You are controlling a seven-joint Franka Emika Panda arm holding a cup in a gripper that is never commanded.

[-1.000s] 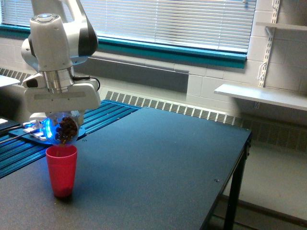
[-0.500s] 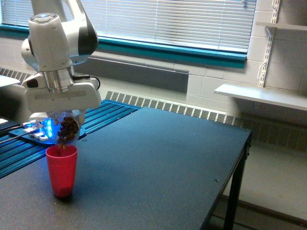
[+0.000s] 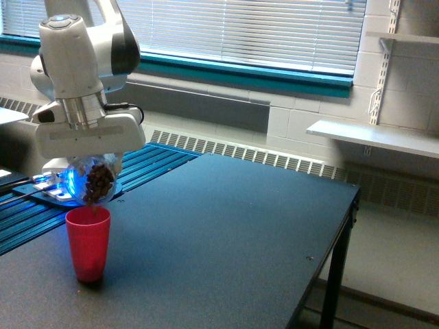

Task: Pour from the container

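My claw (image 3: pixel 92 171) is clamped on the clear container (image 3: pixel 96 182), tipped with dark brown pieces inside, directly above the red cup (image 3: pixel 88 244) standing near the counter's (image 3: pixel 226 240) left edge.

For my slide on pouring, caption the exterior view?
Panda gripper tips a clear cup of dark pieces over a red cup on a dark table.

White arm (image 3: pixel 75 62), black joint panels
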